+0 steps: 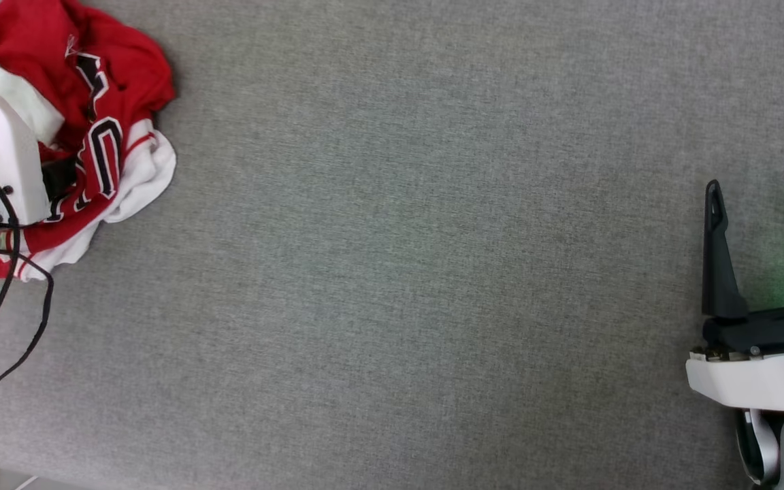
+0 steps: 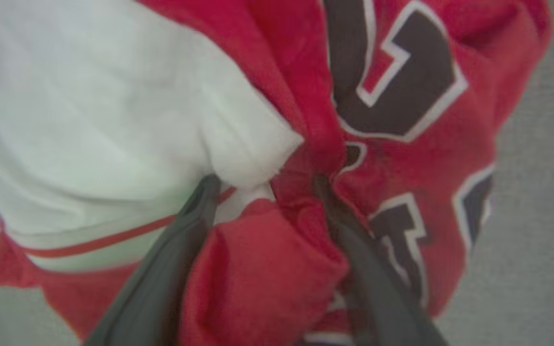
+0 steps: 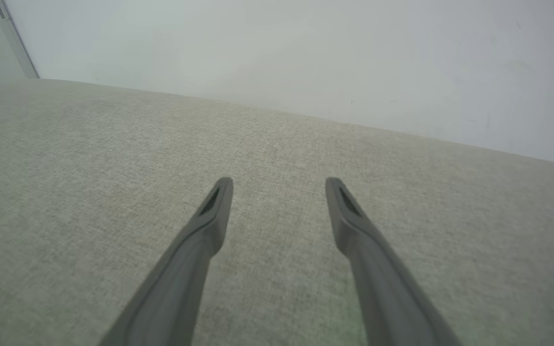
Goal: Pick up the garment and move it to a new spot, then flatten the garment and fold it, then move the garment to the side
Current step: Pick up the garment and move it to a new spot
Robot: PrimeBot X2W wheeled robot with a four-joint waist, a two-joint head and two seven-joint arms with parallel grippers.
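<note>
Surface is a grey woven fabric top [image 1: 392, 286], flat with an even weave. The garment [image 1: 120, 82] lies on it at the upper-left corner of the head view in a crumpled heap. Red is uppermost, and a white panel spills onto the fabric at the lower right.

The garment [image 1: 116, 88] is soft, matt knit cloth in red and white, creased and bunched between the tips of the left pincer [image 2: 265, 180]. Its dark letters [image 2: 392, 91] look flatter and smoother than the cloth around them. The right pincer [image 1: 758, 187] has fingers [image 3: 200, 240] of smooth, matt dark plastic, and behind them sits a white shell [image 1: 753, 381] with a faint sheen. The bench [image 1: 392, 272] beneath it is covered in coarse, matt grey woven cloth. The wall [image 3: 306, 48] ahead of it is smooth, matt and pale.
</note>
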